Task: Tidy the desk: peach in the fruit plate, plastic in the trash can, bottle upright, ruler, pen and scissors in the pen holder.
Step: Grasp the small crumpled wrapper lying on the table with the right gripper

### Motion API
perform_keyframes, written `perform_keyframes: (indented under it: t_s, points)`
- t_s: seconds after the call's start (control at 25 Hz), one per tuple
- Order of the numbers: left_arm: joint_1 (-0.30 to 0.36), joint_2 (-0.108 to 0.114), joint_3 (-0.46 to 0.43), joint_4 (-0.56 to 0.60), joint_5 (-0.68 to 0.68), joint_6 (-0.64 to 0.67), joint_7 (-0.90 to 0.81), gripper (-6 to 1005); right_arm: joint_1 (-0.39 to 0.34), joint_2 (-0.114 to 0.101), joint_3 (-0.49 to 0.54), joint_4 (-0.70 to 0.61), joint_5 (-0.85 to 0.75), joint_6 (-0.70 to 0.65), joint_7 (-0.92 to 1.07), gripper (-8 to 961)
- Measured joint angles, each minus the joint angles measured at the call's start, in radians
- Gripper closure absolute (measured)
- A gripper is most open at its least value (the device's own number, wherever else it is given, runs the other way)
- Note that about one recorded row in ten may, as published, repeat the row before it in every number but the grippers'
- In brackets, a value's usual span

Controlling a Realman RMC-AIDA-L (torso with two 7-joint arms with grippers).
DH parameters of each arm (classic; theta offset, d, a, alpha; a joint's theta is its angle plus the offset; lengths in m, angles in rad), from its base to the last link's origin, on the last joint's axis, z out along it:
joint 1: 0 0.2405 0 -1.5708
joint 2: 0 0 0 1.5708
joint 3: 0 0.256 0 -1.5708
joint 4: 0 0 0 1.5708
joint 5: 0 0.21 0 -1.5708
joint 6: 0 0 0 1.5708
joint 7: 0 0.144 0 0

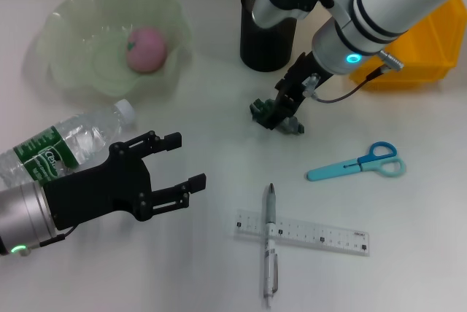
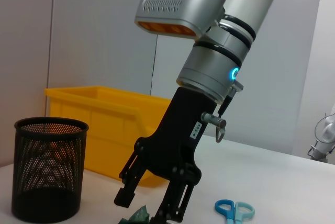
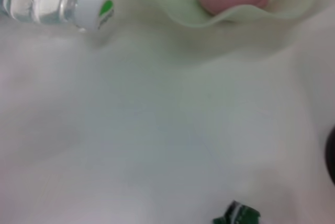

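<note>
I am looking down on the white desk point(image 1: 219, 268) and working through things from the bulky to the small. The clear plastic water bottle with the green label point(image 1: 66, 141) is lying on its side at my left, its white cap toward the pale green scalloped fruit plate point(image 1: 66, 71), where the pink peach point(image 1: 148, 49) is already sitting; the bottle looks light and slick, so I am judging the firm neck or the labelled middle the best hold for standing it up. My left gripper point(image 1: 182, 160) is hovering just beside it, fingers spread wide and holding nothing. The black mesh pen holder point(image 1: 264, 39) is standing near the yellow plastic bin point(image 1: 430, 49). The clear ruler point(image 1: 303, 233) with the silver pen point(image 1: 269, 250) lying across it is stiff and flat, awkward to pinch off the surface. The blue-handled scissors point(image 1: 361, 163) are rigid. Smallest, the crumpled dark green plastic scrap point(image 1: 292, 122) is soft and weightless; my right gripper point(image 1: 281, 111) is straddling it, jaws partly open, not yet closed on it.
</note>
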Motion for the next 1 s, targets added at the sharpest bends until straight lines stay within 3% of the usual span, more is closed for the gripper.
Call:
perform_keyframes:
  t_s: [0.72, 0.8, 1.0]
  points:
    - [0.003, 0.0, 0.0, 0.0, -0.001, -0.001, 0.0, 199, -0.002, 0.0, -0.028, 0.025, 0.021, 0.034, -0.005, 176]
    - [0.003, 0.0, 0.0, 0.0, -0.001, 0.001, 0.0, 199, -0.002, 0.0, -0.029, 0.035, 0.022, 0.039, -0.005, 345]
    - [0.003, 0.0, 0.0, 0.0, 0.0, 0.003, 0.0, 200, -0.003, 0.0, -0.029, 0.039, 0.022, 0.05, -0.005, 472]
